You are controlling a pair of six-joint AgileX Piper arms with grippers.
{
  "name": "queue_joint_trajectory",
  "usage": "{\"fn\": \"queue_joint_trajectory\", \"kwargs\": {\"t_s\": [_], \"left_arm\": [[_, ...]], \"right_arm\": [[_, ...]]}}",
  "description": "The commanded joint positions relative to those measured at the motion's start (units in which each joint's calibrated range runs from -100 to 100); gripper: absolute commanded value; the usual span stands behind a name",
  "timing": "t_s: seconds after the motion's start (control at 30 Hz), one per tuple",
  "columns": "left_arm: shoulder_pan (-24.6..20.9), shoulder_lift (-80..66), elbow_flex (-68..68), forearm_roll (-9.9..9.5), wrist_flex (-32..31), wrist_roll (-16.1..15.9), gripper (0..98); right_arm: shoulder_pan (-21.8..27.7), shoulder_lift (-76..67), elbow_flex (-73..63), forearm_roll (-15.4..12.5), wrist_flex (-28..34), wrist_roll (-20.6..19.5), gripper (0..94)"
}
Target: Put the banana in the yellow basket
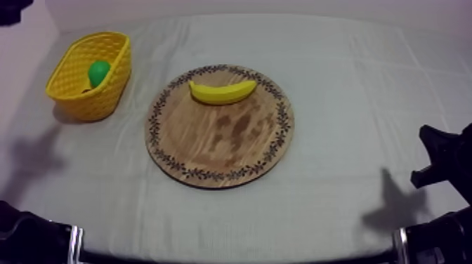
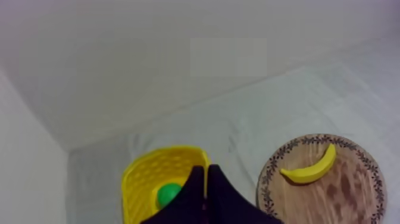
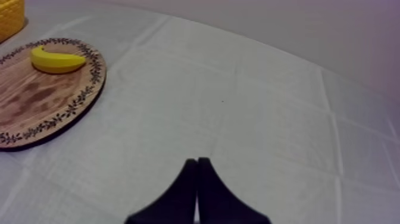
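Banana [image 1: 223, 92] on board [image 1: 211, 151], yellow basket [image 1: 84, 102] — green fruit [image 1: 99, 72] inside

Item, left arm [image 1: 24, 235]: was black and rounded in bulk, with a pale metallic band [image 1: 75, 242] beside it. Item, right arm [image 1: 441, 160]: was black, made of angular blocky segments. Item, left gripper [image 2: 206, 171]: had two matte black fingers [image 2: 191, 196], broad at the base and tapering to blunt tips, which formed a narrow wedge with a thin seam. Item, right gripper [image 3: 197, 164]: was likewise black, with the same wedge form.
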Motion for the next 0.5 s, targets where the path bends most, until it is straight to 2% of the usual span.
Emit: {"fn": "queue_joint_trajectory", "kwargs": {"t_s": [0.0, 0.17, 0.47], "left_arm": [[1.7, 9.1, -12.3, 0.25, 3.7, -1.9, 0.0], [4.8, 19.2, -22.0, 0.53, 10.0, -4.3, 0.0], [9.3, 32.0, -30.1, -0.56, 13.3, -6.4, 0.0]], "right_arm": [[0.0, 0.0, 0.0, 0.0, 0.0, 0.0, 0.3], [0.0, 0.0, 0.0, 0.0, 0.0, 0.0, 0.3], [0.0, 0.0, 0.0, 0.0, 0.0, 0.0, 0.3]]}}
